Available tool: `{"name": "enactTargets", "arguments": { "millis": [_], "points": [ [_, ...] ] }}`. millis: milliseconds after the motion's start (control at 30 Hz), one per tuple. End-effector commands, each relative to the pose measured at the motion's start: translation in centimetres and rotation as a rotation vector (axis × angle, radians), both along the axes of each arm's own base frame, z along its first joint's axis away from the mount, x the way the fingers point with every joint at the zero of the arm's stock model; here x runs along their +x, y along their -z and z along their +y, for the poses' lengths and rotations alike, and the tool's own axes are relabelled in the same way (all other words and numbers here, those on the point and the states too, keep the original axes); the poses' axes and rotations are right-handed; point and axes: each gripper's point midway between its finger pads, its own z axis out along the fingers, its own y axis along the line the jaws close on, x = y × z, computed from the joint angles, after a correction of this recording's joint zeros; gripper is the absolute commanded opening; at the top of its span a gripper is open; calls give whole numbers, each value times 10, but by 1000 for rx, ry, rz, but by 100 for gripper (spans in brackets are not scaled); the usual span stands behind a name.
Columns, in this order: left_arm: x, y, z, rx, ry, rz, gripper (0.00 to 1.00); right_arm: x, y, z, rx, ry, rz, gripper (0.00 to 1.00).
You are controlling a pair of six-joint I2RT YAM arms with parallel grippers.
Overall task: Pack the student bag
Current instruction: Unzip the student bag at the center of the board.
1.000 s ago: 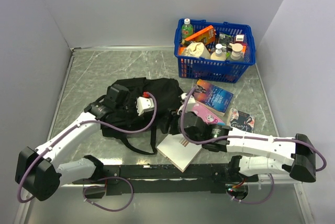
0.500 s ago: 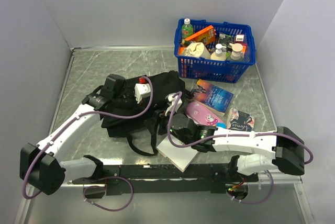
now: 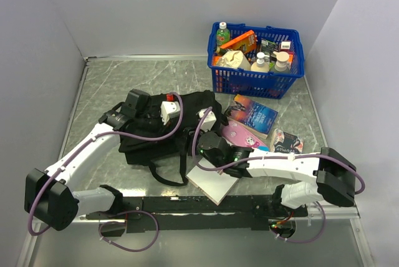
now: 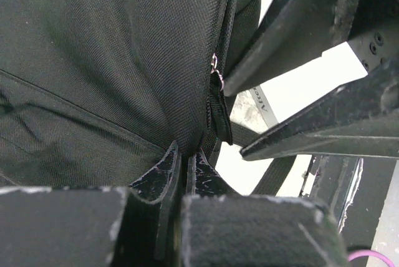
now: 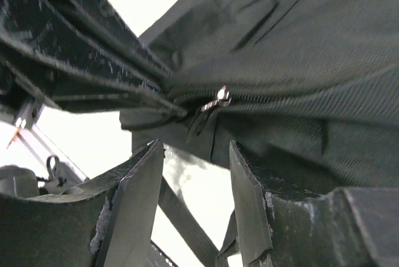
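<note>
The student bag [image 3: 196, 108] is a black fabric backpack lying in the middle of the table. My left gripper [image 3: 184, 133] is at its near right edge. In the left wrist view it [image 4: 184, 161] is shut on a fold of the bag's fabric [image 4: 112, 61], just below the zipper pull [image 4: 216, 77]. My right gripper [image 3: 194, 148] is beside it, open. In the right wrist view its [image 5: 193, 155] jaws stand apart just below the same zipper pull [image 5: 218, 97], holding nothing. The bag's zipper looks closed here.
A blue basket [image 3: 249, 83] of groceries stands at the back right. A colourful book [image 3: 254, 114], a pink case [image 3: 240, 135] and a small packet [image 3: 287, 142] lie right of the bag. A white notebook [image 3: 212, 183] lies under my right wrist. Bag straps [image 3: 165, 173] trail toward the near edge.
My right arm has swung left from beside the pink case to the bag's near right edge. My left gripper shifted slightly and the bag's edge has bunched up.
</note>
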Motion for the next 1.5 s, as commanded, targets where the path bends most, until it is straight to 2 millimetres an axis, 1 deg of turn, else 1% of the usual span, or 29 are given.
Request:
{"name": "enactTargets", "arguments": {
  "millis": [0,133,167,233,267,433,467,500,533,567,600,633,733,800,867,900,933,1067,1100,1167,1200,1267,1300,1367,1400,1467],
  "points": [
    [2,-39,-13,-100,55,-92,1,14,-31,10,83,29,-59,54],
    [2,-36,-13,-101,50,-88,1,15,-34,19,94,14,-54,53],
    [1,-36,-13,-102,52,-86,1,16,-30,21,91,14,-46,52],
    [1,-34,-13,-101,53,-83,1,15,-27,22,88,18,-33,48],
    [0,-34,-13,-101,53,-80,1,15,-25,22,85,25,-25,44],
    [-1,-29,-11,-95,51,-78,1,13,-24,12,79,33,-23,31],
    [-1,-28,-11,-94,52,-78,1,12,-28,9,88,35,-24,27],
    [0,-27,-11,-91,49,-79,1,9,-23,4,70,37,-16,24],
    [0,-27,-11,-91,49,-79,1,9,-22,1,68,40,-15,21],
    [0,-26,-10,-88,48,-83,1,8,-25,-3,77,45,-15,15],
    [1,-25,-10,-87,47,-83,1,5,-20,-7,66,44,-9,12],
    [1,-25,-10,-86,47,-84,1,4,-20,-11,63,46,-6,10],
    [1,-20,-8,-78,41,-85,1,-1,-15,-19,57,43,6,9],
    [1,-20,-8,-75,38,-88,1,-3,-17,-24,59,42,3,8],
    [1,-19,-7,-70,39,-95,1,-5,-15,-28,54,42,10,4],
    [1,-18,-6,-65,36,-92,1,-6,-16,-30,55,41,11,1],
    [1,-18,-6,-63,34,-95,1,-7,-13,-32,45,41,17,0],
    [2,-16,-4,-56,33,-102,1,-10,-13,-39,32,46,21,0],
    [3,-16,-4,-54,30,-105,1,-10,-16,-41,33,49,13,0],
    [3,-14,-3,-44,31,-112,1,-11,-14,-48,11,55,14,0],
    [4,-13,-1,-38,29,-114,1,-11,-17,-51,12,55,6,0],
    [3,-10,1,-22,31,-123,1,-13,-15,-56,-13,50,-2,0],
    [3,-8,2,-17,30,-123,1,-13,-17,-59,-15,46,-13,0],
    [4,-7,4,-5,25,-134,1,-16,-10,-66,-50,43,-10,0],
    [3,-5,5,-1,28,-132,1,-16,-11,-69,-52,49,-12,0],
    [1,-4,7,3,31,-137,1,-18,-3,-75,-93,47,-4,0]
  ]
}}
